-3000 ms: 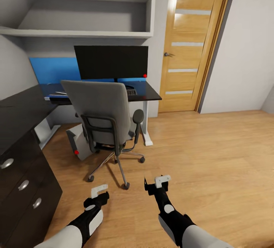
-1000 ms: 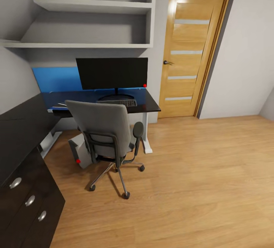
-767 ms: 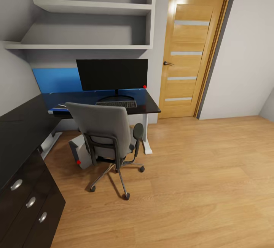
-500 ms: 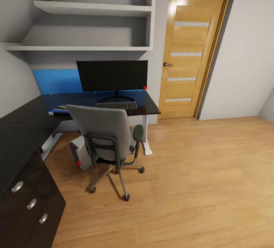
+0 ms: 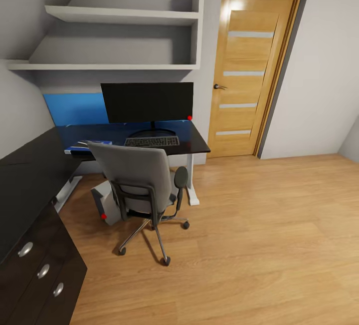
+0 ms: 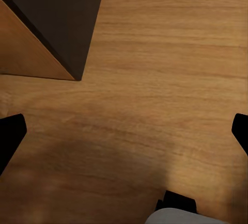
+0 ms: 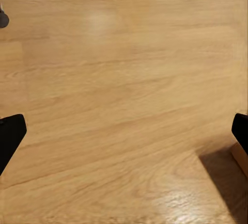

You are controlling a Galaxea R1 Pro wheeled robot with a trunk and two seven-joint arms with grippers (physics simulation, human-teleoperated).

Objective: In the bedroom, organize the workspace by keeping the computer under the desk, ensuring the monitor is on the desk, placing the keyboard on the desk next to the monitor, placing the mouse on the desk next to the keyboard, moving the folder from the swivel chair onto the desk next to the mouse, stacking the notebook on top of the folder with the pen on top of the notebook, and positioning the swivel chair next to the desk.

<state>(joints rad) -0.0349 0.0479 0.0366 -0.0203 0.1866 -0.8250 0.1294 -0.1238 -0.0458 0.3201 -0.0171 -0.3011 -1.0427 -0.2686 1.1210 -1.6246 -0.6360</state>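
Apparently mid-approach: swivel chair (image 5: 142,185) stands just before the desk (image 5: 194,140), beside the computer (image 5: 103,201). On castors, likely rolls easily; push at the stiff backrest. Left gripper (image 6: 124,131) and right gripper (image 7: 124,131) jaws both wide, empty, over floor.

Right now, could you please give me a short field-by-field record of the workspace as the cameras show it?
monitor: upright on the desk, before the blue back panel
keyboard: on the desk, in front of the monitor
computer: on the floor beneath the desk
swivel chair: pulled up to the desk, backrest toward the camera
flat blue item: on the desk, left of the keyboard
left gripper: open, above bare floor
right gripper: open, above bare floor
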